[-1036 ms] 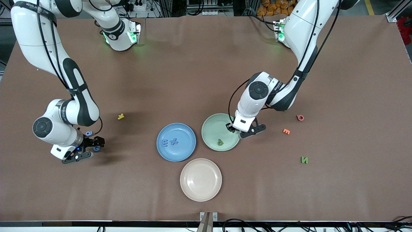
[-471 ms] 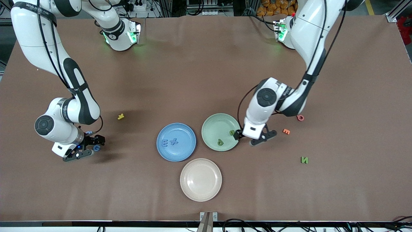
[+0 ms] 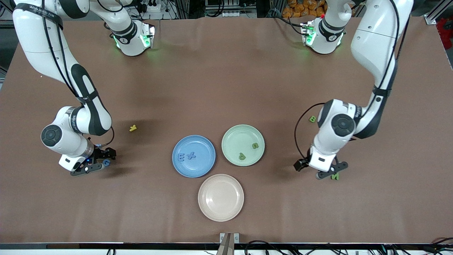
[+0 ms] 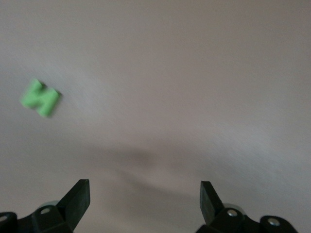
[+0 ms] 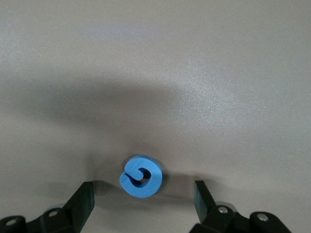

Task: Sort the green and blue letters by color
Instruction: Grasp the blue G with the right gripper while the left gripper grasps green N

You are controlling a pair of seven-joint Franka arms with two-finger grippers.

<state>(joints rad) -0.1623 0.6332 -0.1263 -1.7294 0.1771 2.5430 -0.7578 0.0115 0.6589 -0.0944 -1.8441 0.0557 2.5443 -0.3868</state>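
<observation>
Sorting half done: pickup step on both ends. Nearest, left gripper (image 3: 321, 170) spread wide, empty, over green N (image 3: 334, 176) on the table (image 3: 226, 71) at the left arm's end; needs centring, descent. Farther, right gripper (image 3: 96, 161) low, fingers parted, straddling blue G (image 5: 140, 176) untouched; needs closing. Green plate (image 3: 231, 136) holding two green letters, blue plate (image 3: 203, 166) two blue.

On the bench (image 3: 226, 71), the left hand (image 3: 320, 171) hovers over a green N (image 3: 335, 176) while the right hand (image 3: 95, 162) straddles a blue G (image 3: 106, 162).
</observation>
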